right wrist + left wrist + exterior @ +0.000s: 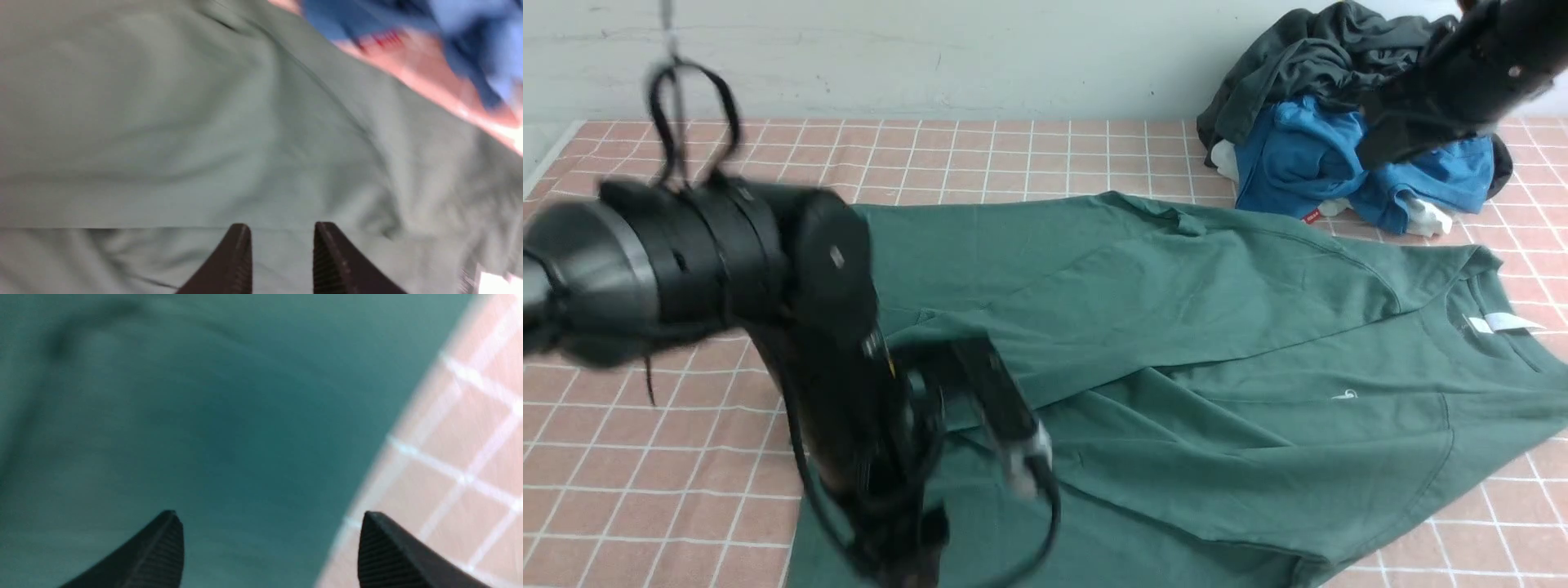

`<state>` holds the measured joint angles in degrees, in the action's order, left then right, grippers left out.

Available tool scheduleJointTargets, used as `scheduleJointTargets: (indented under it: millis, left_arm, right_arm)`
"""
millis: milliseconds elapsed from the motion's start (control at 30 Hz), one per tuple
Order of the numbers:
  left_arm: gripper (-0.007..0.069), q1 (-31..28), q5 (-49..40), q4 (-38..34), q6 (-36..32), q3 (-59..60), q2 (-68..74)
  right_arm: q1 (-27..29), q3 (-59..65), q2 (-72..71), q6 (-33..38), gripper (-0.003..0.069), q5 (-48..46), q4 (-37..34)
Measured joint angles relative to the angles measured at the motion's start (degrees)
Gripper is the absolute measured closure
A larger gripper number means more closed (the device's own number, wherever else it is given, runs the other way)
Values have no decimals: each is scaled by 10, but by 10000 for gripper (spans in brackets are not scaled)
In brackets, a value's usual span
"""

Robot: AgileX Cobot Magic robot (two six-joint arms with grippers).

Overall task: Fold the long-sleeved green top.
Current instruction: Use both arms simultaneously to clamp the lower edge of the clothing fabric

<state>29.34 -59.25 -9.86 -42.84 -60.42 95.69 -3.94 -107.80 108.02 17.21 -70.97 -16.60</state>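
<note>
We take this for a robotics lab bench: a table (1029, 155) under pink grid cloth against a bare white wall (931, 57), a black left arm (719, 261) and right arm (1478, 73), loose cable (729, 104), a top (1217, 327) spread flat, clothes (1307, 147) heaped at the back.

off-task items, far right corner of your table
you have a bright blue garment (1298, 155) bunched on the pink grid-patterned table cover (1029, 155), with a dark grey garment (1290, 57) heaped over and behind it against the pale wall (931, 57). a small red tag (1309, 216) shows at the blue one's near edge; white cloth bits (1429, 219) poke out beside it. your right wrist view catches blue and red only as blur.
</note>
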Motion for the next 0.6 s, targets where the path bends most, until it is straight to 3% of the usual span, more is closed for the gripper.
scheduleJointTargets:
  millis: [100, 167, 333, 400, 433, 600]
  left_arm:
    - [99, 61, 31, 75, 29, 77, 0]
    - [99, 97, 61, 137, 90, 122, 0]
    - [137, 114, 98, 189, 164, 159, -10]
    - [230, 117, 111, 225, 216, 165, -16]
    - [239, 117, 113, 229, 216, 165, -16]
    - [479, 117, 129, 274, 301, 168, -15]
  right_arm:
    - [-31, 0, -28, 25, 530, -5, -30]
    - [-56, 0, -34, 33, 564, -8, -36]
    - [-74, 7, -34, 34, 583, -9, -36]
    - [-80, 14, -34, 36, 589, -10, -36]
    - [-80, 15, -34, 36, 589, -10, -36]
    - [-81, 22, -35, 36, 593, -10, -42]
